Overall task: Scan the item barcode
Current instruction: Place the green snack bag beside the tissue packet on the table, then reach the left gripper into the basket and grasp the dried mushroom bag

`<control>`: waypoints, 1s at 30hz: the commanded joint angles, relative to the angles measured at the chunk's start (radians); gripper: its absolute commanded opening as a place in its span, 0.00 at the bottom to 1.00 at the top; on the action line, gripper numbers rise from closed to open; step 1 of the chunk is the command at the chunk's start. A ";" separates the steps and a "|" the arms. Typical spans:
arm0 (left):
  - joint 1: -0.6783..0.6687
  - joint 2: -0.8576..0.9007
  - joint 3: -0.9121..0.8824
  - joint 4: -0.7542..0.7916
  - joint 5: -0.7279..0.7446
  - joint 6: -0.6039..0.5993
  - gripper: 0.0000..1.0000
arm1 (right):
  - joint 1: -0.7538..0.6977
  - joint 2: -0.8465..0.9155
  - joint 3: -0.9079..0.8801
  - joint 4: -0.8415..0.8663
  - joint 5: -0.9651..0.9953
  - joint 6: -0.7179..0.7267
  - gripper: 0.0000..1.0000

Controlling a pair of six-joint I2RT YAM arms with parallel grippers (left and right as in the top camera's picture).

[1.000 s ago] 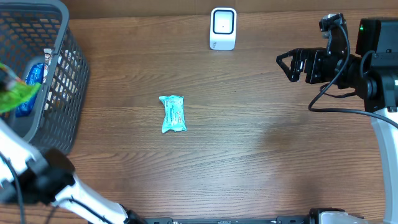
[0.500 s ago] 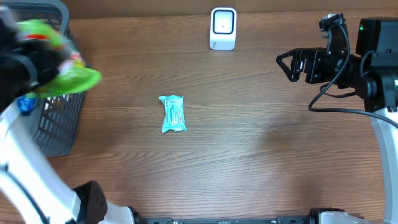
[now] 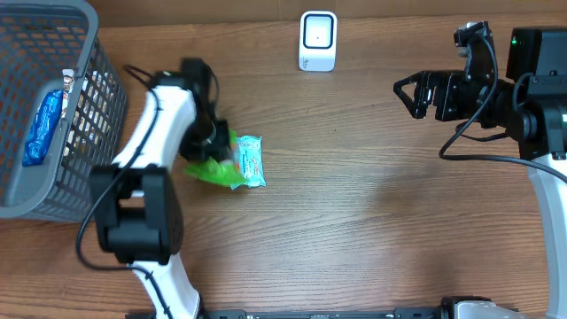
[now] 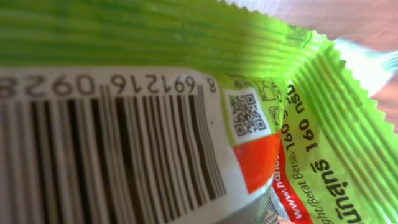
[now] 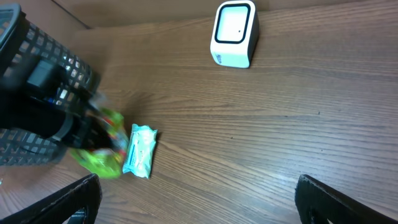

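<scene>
My left gripper is shut on a green snack packet, holding it low over the table right beside a teal packet that lies flat. The left wrist view is filled by the green packet; its barcode faces the camera and the fingers are hidden. The white scanner stands at the far edge, well apart from both packets. My right gripper hovers open at the right, holding nothing. The right wrist view shows the scanner, the teal packet and the green packet.
A grey mesh basket stands at the far left with a blue packet and other items inside. The left arm's links stretch from the front edge up to the packets. Bare wood lies between the packets and the right arm.
The left arm swung from over the basket to the middle of the table, carrying the green packet down beside the teal one. The right arm has not moved.
</scene>
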 commanded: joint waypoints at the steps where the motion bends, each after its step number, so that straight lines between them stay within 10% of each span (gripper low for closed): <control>1: -0.011 0.038 -0.026 0.006 0.014 -0.019 0.12 | 0.003 -0.001 0.027 0.002 -0.002 -0.002 1.00; 7: -0.010 0.040 0.059 -0.025 0.016 0.027 0.60 | 0.003 -0.001 0.027 0.002 -0.002 -0.002 1.00; 16: -0.001 0.036 0.720 -0.319 -0.027 0.063 0.66 | 0.003 -0.001 0.027 0.002 -0.002 -0.002 1.00; 23: 0.199 0.035 1.308 -0.465 -0.173 -0.001 0.99 | 0.003 -0.001 0.027 -0.007 -0.002 -0.002 1.00; 30: 0.538 0.057 1.338 -0.435 -0.166 0.001 1.00 | 0.003 0.000 0.027 -0.006 -0.002 -0.002 1.00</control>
